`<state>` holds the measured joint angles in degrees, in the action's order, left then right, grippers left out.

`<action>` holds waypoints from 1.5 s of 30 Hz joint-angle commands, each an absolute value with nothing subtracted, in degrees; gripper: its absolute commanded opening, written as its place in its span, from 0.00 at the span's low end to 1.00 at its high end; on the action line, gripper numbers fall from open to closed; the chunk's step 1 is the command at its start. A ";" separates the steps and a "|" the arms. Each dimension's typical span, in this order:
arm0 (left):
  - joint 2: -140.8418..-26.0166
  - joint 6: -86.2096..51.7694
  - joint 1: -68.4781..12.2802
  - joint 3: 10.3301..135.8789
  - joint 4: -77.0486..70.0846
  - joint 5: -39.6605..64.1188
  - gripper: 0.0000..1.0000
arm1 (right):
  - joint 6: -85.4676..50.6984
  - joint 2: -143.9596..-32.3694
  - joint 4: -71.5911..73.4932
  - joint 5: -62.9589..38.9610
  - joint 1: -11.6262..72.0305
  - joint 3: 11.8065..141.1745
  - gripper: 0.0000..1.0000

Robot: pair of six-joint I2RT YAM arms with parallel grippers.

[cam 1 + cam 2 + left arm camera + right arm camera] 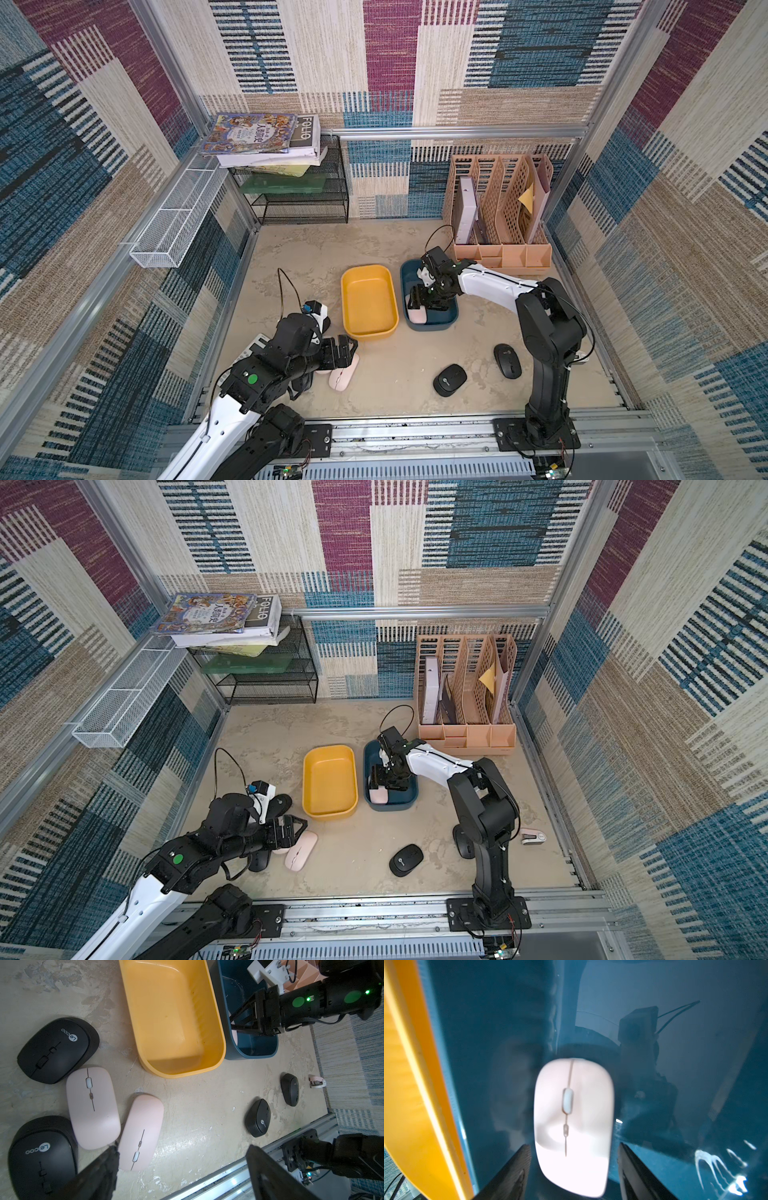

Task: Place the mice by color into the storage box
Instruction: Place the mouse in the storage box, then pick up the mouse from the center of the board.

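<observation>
Pink mouse is seen inside the blue box, frame centre — right jaws spread beside it, not touching. Left jaws are spread wide over another pink mouse, lower left.

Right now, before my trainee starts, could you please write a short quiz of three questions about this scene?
1. True or false: the yellow bin already holds two mice.
2. The mouse lying inside the blue bin is: A black, B pink, C grey.
3. Count them in the left wrist view: how many black mice lie outside both bins?

Key: 1 false, the yellow bin is empty; 2 B; 3 four.
</observation>
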<state>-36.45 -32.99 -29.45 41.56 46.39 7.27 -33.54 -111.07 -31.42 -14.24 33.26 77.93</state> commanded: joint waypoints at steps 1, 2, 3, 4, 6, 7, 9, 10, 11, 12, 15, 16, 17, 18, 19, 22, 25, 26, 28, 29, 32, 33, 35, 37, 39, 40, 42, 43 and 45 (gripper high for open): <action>-36.45 -33.41 -29.40 41.57 46.25 6.94 1.00 | -34.01 -109.86 -30.71 -15.38 32.95 77.79 0.75; -36.47 -33.52 -29.42 41.55 46.33 6.94 1.00 | -34.01 -109.53 -30.89 -15.51 32.83 77.80 0.75; -36.56 -33.62 -29.39 41.59 46.42 6.99 1.00 | -34.01 -109.19 -30.92 -15.55 32.77 77.86 0.75; -36.60 -33.82 -29.43 41.65 46.53 7.11 1.00 | -34.01 -108.48 -30.81 -15.64 32.60 77.74 0.75; -36.81 -34.24 -29.37 41.57 46.57 7.42 1.00 | -34.23 -107.11 -30.81 -15.82 32.31 77.78 0.75; -36.84 -34.45 -29.38 41.50 46.66 7.64 1.00 | -34.28 -106.15 -30.76 -16.00 32.13 77.69 0.75; -37.24 -35.45 -29.39 41.39 47.26 7.33 1.00 | -34.28 -104.42 -30.77 -16.39 32.01 77.67 0.75; -37.66 -36.35 -29.44 41.27 48.06 6.86 1.00 | -34.18 -103.29 -30.85 -16.71 31.86 77.70 0.76; -38.12 -37.25 -29.39 41.12 48.69 6.73 1.00 | -33.58 -102.00 -30.49 -17.16 31.86 77.53 0.77; -38.59 -37.77 -29.40 40.88 48.82 7.17 1.00 | -32.90 -100.82 -30.36 -17.61 31.88 77.48 0.79; -40.85 -40.89 -29.59 39.95 50.10 6.59 1.00 | -29.54 -96.91 -31.01 -18.45 32.17 77.53 0.85; -42.04 -41.36 -29.78 39.67 50.52 6.34 1.00 | -28.38 -95.48 -31.28 -18.50 32.41 77.18 0.87; -43.22 -41.77 -30.26 39.28 50.60 5.98 0.99 | -27.56 -94.05 -31.57 -18.55 32.65 76.80 0.90; -44.18 -42.07 -30.92 39.07 50.57 5.38 0.99 | -26.91 -92.91 -31.61 -18.85 32.85 76.13 0.91; -45.30 -42.32 -32.06 38.93 50.71 4.13 0.99 | -26.35 -91.49 -31.50 -19.07 33.10 75.35 0.93; -48.58 -42.98 -34.89 38.76 51.24 0.51 0.99 | -25.67 -87.59 -30.95 -19.38 33.60 72.67 0.95; -52.53 -42.38 -37.12 38.92 51.15 -0.89 0.99 | -25.75 -84.27 -30.00 -19.57 33.78 70.11 1.00; -53.71 -42.08 -37.78 39.14 51.15 -1.26 0.99 | -25.75 -83.68 -30.06 -19.50 33.77 69.52 0.99; -56.55 -41.30 -38.75 39.56 51.05 -1.86 0.99 | -25.59 -82.72 -30.13 -19.27 33.77 68.59 0.99; -57.69 -41.02 -39.04 39.77 51.06 -2.45 0.99 | -25.49 -82.47 -30.16 -19.22 33.82 68.27 0.99; -60.83 -40.94 -39.36 39.83 51.11 -4.52 0.98 | -25.32 -81.83 -30.24 -19.12 33.83 67.50 0.99; -61.48 -40.97 -39.32 39.74 51.15 -5.35 0.98 | -25.27 -81.49 -30.40 -18.99 33.79 67.25 0.99; -62.28 -40.71 -39.36 39.71 51.05 -6.74 0.98 | -25.06 -80.64 -30.25 -18.77 33.82 66.79 0.99; -63.07 -40.47 -39.33 39.84 50.90 -7.70 0.98 | -24.88 -79.88 -30.34 -18.46 33.66 66.30 0.99; -63.90 -39.49 -39.34 39.96 49.93 -7.07 0.98 | -24.88 -79.31 -30.33 -18.46 33.63 65.71 0.98; -64.36 -38.89 -39.37 39.93 48.97 -6.12 0.97 | -24.87 -79.03 -30.15 -18.42 33.57 65.36 0.98; -65.63 -38.05 -39.55 40.15 47.96 -5.05 0.96 | -24.96 -78.70 -29.95 -18.46 33.60 64.79 0.98; -66.42 -37.63 -39.82 40.25 47.69 -5.10 0.96 | -24.96 -78.61 -29.92 -18.46 33.58 64.49 0.98; -67.72 -36.74 -40.31 40.59 47.11 -4.75 0.96 | -25.05 -78.53 -29.89 -18.57 33.62 64.25 0.98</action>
